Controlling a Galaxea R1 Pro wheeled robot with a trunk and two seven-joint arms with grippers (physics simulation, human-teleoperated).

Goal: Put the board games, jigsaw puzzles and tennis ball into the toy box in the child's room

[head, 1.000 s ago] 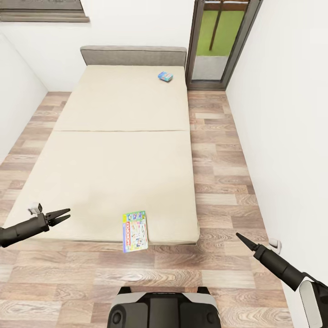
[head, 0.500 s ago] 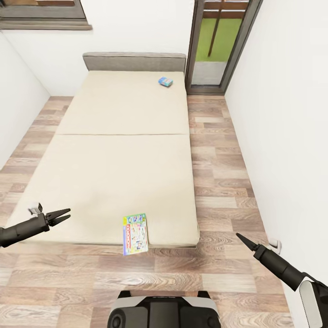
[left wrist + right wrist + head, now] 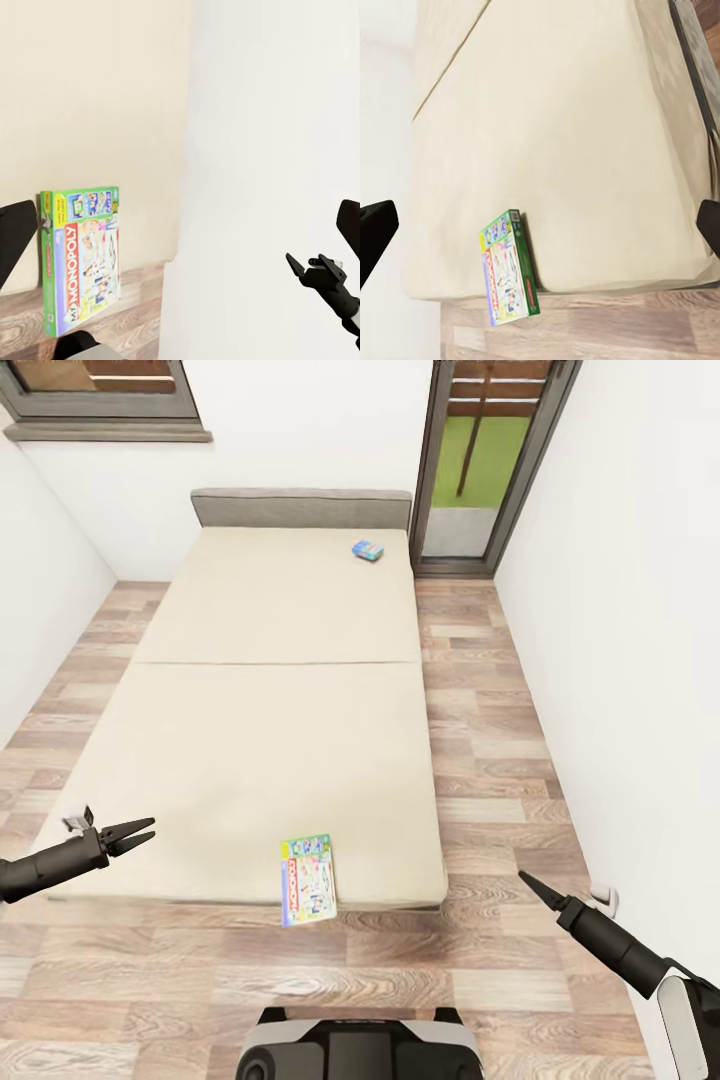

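Multicolour flat Monopoly game box (image 3: 307, 879) lies at near edge of cream two-panel mattress bed (image 3: 260, 690), one end overhanging wood-plank floor (image 3: 480, 690). Small blue game box (image 3: 367, 550) on far panel near grey headboard (image 3: 300, 508). Left gripper (image 3: 135, 835) slightly spread, empty, hovering left of Monopoly box, well apart. Right gripper (image 3: 528, 884) spread, empty, over floor right of box, apart.

blue board game (image 3: 367, 550): print too small | window (image 3: 95, 390): cropped by frame
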